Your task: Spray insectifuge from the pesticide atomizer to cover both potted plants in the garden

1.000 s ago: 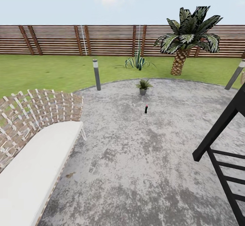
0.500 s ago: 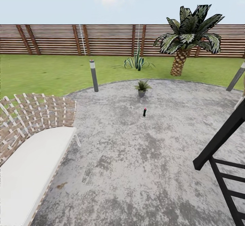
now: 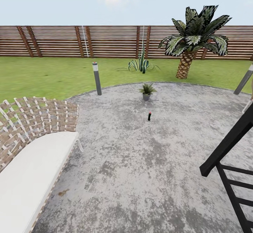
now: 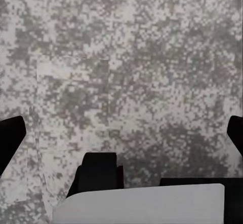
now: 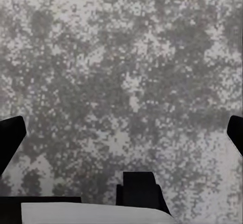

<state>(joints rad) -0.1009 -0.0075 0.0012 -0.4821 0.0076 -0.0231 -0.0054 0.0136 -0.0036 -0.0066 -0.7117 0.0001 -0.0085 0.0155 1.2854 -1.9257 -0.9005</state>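
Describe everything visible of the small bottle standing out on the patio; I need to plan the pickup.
The pesticide atomizer is a slim, dark bottle with a small reddish top. It is too far off in the head view to read a label or judge material. It stands upright, alone on the grey mottled patio, near its middle. A small potted plant stands beyond it, clearly apart. Nothing touches the bottle but the paving under it.

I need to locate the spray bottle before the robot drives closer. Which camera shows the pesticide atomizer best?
The head view: the pesticide atomizer stands upright on the grey patio, small and far off, in front of a potted plant. Both wrist views look down at mottled paving between open fingers.
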